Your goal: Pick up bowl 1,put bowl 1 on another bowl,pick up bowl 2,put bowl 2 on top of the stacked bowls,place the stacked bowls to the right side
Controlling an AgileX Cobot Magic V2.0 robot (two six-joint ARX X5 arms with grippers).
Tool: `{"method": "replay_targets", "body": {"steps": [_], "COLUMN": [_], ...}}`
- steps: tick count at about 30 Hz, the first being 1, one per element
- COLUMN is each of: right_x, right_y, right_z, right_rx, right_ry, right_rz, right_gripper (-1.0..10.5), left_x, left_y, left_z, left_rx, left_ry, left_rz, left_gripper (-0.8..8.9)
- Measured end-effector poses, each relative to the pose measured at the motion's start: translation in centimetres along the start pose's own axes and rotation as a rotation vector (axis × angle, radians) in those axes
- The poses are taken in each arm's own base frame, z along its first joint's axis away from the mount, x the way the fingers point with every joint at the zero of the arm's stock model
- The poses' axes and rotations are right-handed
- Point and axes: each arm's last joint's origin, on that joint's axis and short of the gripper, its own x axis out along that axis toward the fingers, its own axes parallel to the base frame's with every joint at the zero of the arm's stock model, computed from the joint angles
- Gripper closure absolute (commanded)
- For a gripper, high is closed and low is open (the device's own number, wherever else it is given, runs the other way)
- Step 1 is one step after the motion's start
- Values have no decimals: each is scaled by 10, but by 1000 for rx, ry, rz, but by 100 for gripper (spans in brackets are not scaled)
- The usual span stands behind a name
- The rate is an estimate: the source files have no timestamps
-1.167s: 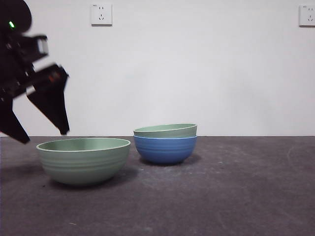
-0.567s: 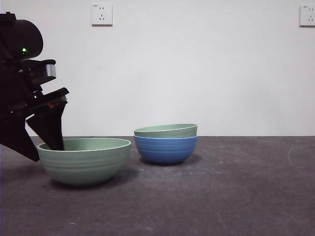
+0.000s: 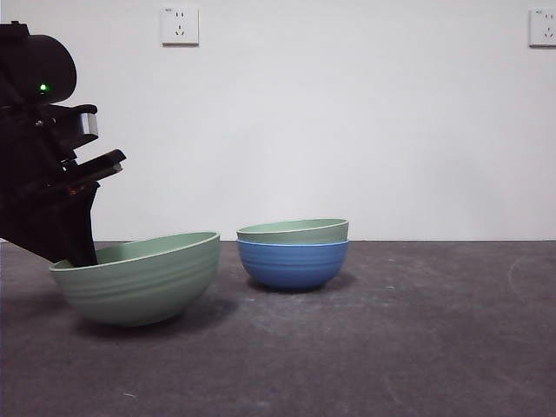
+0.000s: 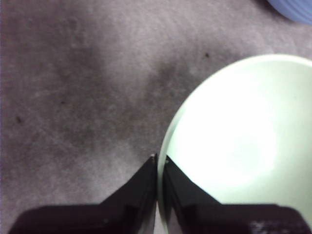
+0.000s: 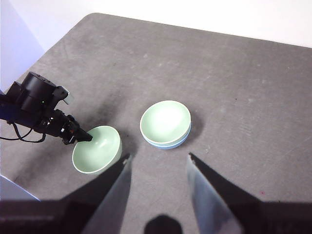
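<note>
My left gripper (image 4: 159,160) is down low at the left of the table, its two black jaws pinched together on the left rim of a pale green bowl (image 3: 139,278), one jaw inside the wall and one outside, with the bowl tipped down on that side. My right gripper (image 5: 158,163) hangs high above the table, jaws spread apart and holding nothing.

Evenly lit from above; soft shadows under bowls; left wrist view blurred, green bowl (image 4: 243,141) overexposed.
</note>
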Motion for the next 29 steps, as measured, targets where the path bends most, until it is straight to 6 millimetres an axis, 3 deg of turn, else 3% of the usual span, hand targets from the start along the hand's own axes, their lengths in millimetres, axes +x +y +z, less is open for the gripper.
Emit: {"method": "replay_targets", "body": {"steps": [6,16,20,23,29], "right_x": [0,0,0,0,0], "right_y": [0,0,0,0,0], "right_z": [0,0,0,0,0], "right_rx": [0,-3,-3,-3,-3], "right_ry": [0,1,0,1,1], "right_rz": [0,0,0,0,0], "right_gripper": [758,758,758,758,758], "left_x": [-14,-76,-94,-93,-62], "left_y": [-10,-62,-74,-77,-80], "left_z": [18,89,114,134,169], "left_rx": [14,161,188,183,175], "left_ry": [-10,-266,-341,-319,-247], "left_rz": [-41,-56,-69,-67,-59], "left_gripper": [822,822,822,822,822]}}
